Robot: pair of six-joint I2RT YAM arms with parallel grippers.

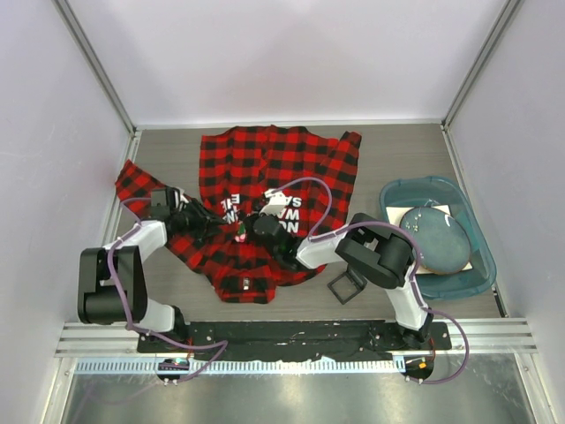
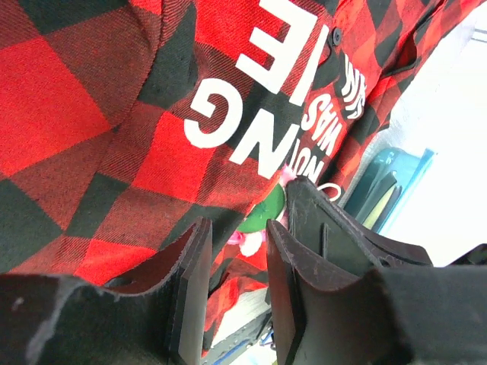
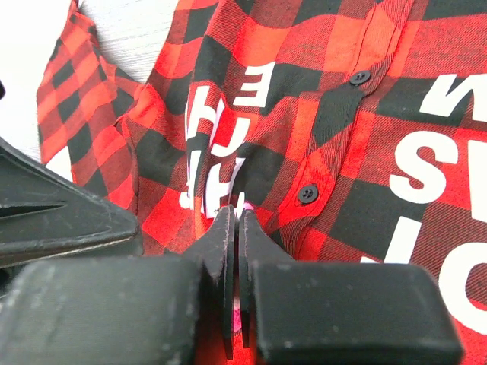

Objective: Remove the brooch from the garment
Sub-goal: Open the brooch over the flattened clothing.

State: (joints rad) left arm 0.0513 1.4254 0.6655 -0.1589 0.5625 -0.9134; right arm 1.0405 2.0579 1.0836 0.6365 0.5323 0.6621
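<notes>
The red-and-black check garment (image 1: 265,163) lies spread on the table, its white lettering (image 2: 251,114) facing up. The brooch (image 1: 240,231) sits at the shirt's middle, between my two grippers. My right gripper (image 1: 251,227) is shut on the brooch; a pink sliver (image 3: 248,206) shows at its tips (image 3: 237,215) and deeper between the jaws. My left gripper (image 1: 217,228) comes in from the left with its jaws apart. In the left wrist view the brooch (image 2: 247,241), pink with a green part, lies just beyond the left gripper (image 2: 237,228), with nothing between the jaws.
A teal tub (image 1: 481,265) holding a grey-blue round object (image 1: 434,237) stands at the right. A black square frame (image 1: 347,284) lies on the table by the right arm. White walls close in the table on three sides.
</notes>
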